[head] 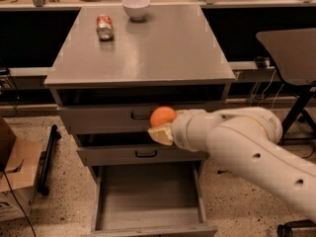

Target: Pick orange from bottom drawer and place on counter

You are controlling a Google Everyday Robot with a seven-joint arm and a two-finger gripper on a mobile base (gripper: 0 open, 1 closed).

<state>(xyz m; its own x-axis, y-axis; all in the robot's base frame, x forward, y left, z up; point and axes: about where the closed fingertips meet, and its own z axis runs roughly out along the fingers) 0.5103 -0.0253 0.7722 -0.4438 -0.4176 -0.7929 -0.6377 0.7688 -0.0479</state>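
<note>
The orange [162, 116] is a small round fruit held in my gripper [161, 125], which is shut on it in front of the upper drawer fronts, well above the open bottom drawer [148, 197]. The drawer's bare grey floor holds nothing that I can see. The white arm [247, 147] reaches in from the lower right. The counter [148, 48] is the broad grey cabinet top, above and behind the gripper.
A red-and-silver can [104, 26] lies on the counter's far left, a white bowl [136, 7] at its back edge. Two closed drawer fronts with black handles [146, 153] sit above the open drawer. A dark table [291, 48] stands right; a cardboard box [17, 177] left.
</note>
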